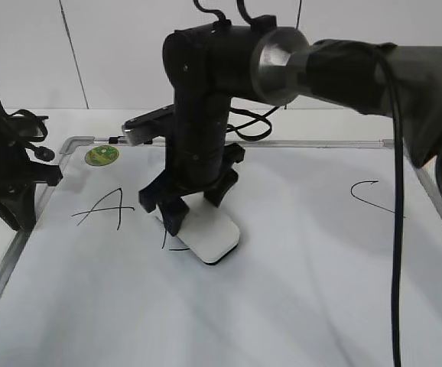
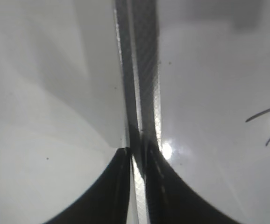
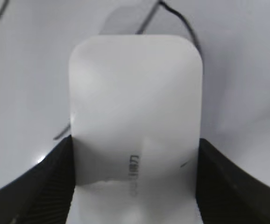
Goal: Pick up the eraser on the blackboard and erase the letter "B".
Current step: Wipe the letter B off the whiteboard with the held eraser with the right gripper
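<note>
The white eraser (image 1: pixel 213 233) lies flat on the blackboard (image 1: pixel 305 290), between the letters "A" and "C". My right gripper (image 1: pixel 198 205) reaches across from the right and is shut on the eraser's two long sides. In the right wrist view the eraser (image 3: pixel 135 107) fills the gap between the jaws (image 3: pixel 135 186). Most of the letter "B" is hidden under the eraser. Only short black strokes (image 1: pixel 173 246) show at its left edge, and thin strokes (image 3: pixel 177 16) show beyond its far end. My left gripper (image 1: pixel 14 206) hangs shut over the board's left frame (image 2: pixel 144 70).
The black "A" (image 1: pixel 102 208) is left of the eraser and the black "C" (image 1: pixel 370 195) is far right. A round green sticker (image 1: pixel 102 155) sits at the board's back left corner. A black cable (image 1: pixel 395 229) hangs from the right arm over the board.
</note>
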### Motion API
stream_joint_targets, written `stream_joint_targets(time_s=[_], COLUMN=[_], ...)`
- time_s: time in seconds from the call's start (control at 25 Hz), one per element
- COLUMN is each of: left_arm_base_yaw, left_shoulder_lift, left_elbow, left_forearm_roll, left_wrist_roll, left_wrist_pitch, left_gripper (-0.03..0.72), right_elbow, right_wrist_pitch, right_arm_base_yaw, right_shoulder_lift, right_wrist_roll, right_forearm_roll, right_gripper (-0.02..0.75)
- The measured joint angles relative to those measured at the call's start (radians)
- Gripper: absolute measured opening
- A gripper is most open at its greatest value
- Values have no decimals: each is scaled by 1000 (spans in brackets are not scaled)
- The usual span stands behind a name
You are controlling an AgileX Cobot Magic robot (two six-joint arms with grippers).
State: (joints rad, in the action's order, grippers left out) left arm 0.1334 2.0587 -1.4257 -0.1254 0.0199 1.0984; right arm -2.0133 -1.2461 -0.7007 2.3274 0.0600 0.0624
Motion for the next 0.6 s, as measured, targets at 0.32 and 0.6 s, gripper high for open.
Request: stream_joint_targets(time_s=[0.32,0.6], left_arm_base_yaw=[0,0], left_shoulder_lift=[0,0], left_elbow=[0,0], left_forearm_roll=[0,-1], left_wrist_roll=[0,0], left_wrist_pitch=[0,0], left_gripper=[97,97], right_elbow=[-6,-6], right_wrist_pitch=[19,21], right_arm_base_yaw=[-107,-94], right_shoulder_lift=[4,4], right_wrist_roll=[10,4], right_forearm_roll=[13,5], right_gripper=[529,529])
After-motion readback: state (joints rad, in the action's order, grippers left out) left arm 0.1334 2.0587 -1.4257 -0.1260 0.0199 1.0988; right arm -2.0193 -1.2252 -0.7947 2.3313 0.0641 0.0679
